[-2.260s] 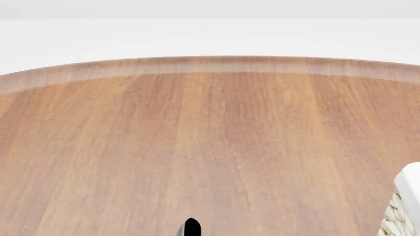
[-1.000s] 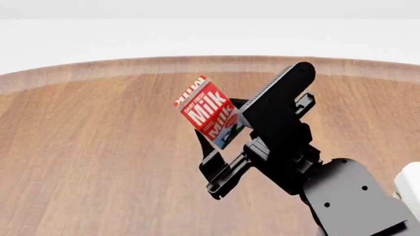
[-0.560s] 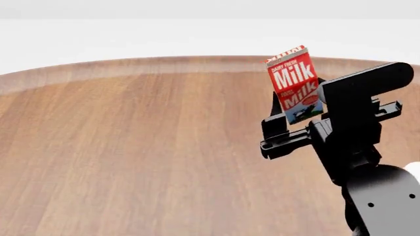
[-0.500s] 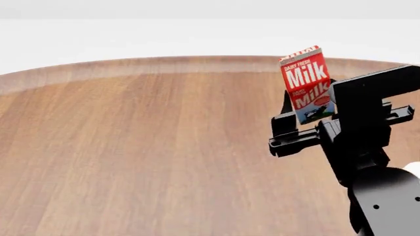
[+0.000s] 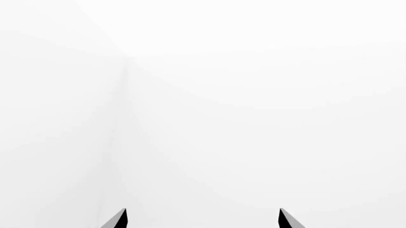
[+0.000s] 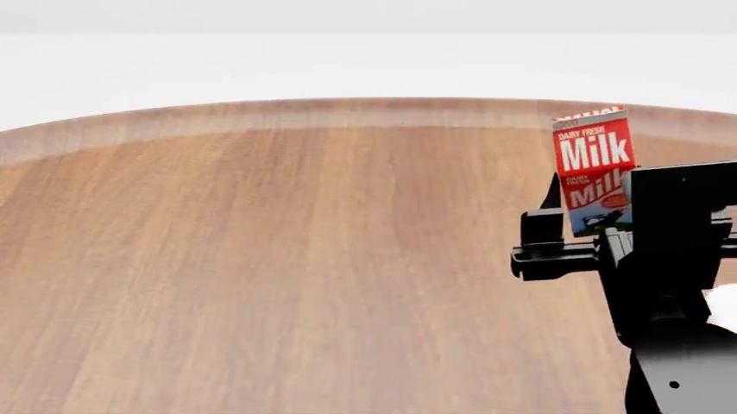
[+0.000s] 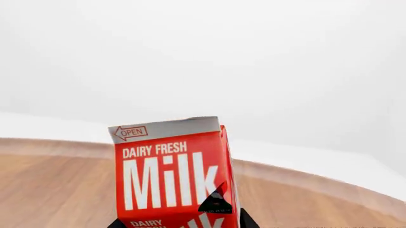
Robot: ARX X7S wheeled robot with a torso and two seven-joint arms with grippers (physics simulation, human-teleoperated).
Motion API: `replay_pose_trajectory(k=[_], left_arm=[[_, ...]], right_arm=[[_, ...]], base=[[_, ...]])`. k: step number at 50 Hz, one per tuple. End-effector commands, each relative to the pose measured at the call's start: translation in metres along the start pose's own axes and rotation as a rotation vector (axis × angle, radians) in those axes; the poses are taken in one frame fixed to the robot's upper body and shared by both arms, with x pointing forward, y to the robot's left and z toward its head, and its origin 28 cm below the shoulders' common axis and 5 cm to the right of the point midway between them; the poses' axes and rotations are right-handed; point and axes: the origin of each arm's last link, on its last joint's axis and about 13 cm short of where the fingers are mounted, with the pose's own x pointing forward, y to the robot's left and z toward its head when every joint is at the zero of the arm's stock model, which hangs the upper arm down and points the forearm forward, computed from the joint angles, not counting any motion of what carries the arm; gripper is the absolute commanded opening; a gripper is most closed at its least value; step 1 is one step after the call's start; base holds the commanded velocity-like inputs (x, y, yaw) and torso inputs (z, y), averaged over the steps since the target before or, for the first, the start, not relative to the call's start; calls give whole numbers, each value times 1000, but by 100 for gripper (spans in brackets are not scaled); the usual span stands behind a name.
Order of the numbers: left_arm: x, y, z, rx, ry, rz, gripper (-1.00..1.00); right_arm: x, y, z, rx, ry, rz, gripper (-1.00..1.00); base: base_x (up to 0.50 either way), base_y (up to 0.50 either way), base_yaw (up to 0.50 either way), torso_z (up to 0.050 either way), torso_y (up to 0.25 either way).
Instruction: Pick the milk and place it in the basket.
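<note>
one boxy black right claw (image 6: 605, 226) clamps the glossy red gable-top milk (image 6: 595, 167) above the wood-grain table (image 6: 288, 267).

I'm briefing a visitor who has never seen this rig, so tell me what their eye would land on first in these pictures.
The red milk carton, its white "Milk" lettering facing the head camera, stands nearly upright in the black right gripper, high over the right part of the wooden table. In the right wrist view the carton fills the foreground. A white sliver at the head view's right edge may be the basket.
</note>
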Motion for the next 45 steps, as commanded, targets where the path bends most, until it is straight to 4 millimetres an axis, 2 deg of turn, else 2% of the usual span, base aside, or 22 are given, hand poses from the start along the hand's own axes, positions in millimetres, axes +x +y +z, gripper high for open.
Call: replay_pose_trajectory(k=[1, 17, 22, 24, 26, 29, 30, 33, 39, 45], left_arm=[[-1, 3, 0, 15, -15, 13, 100], [-1, 3, 0, 15, -15, 13, 100], [-1, 3, 0, 16, -16, 16, 100], [-1, 3, 1, 16, -17, 16, 100], [-1, 3, 2, 16, -19, 16, 100], [-1, 4, 2, 17, -20, 18, 100], [-1, 4, 2, 19, -21, 20, 100], [-1, 5, 3, 19, -23, 21, 100], [-1, 6, 5, 20, -26, 26, 100], [-1, 6, 4, 20, -25, 27, 100]], right_arm=[[6, 2, 3, -5, -50, 1, -100], [6, 0, 7, -22, -46, 25, -100], [2, -26, 43, -53, -45, 36, -100], [1, -30, 49, -53, -45, 38, -100], [-3, -43, 68, -69, -47, 43, -100], [-6, -52, 83, -88, -49, 57, -100], [-8, -60, 97, -97, -52, 65, -100], [-12, -67, 112, -119, -60, 115, -100], [-31, -89, 156, -214, -84, 233, -100], [-49, -107, 188, -271, -90, 268, -100]], base=[[0, 0, 0, 0, 0], [0, 0, 0, 1, 2], [0, 0, 0, 2, 2], [0, 0, 0, 0, 0], [0, 0, 0, 0, 0], [0, 0, 0, 0, 4], [0, 0, 0, 0, 0], [0, 0, 0, 0, 3], [0, 0, 0, 0, 2], [0, 0, 0, 2, 2]])
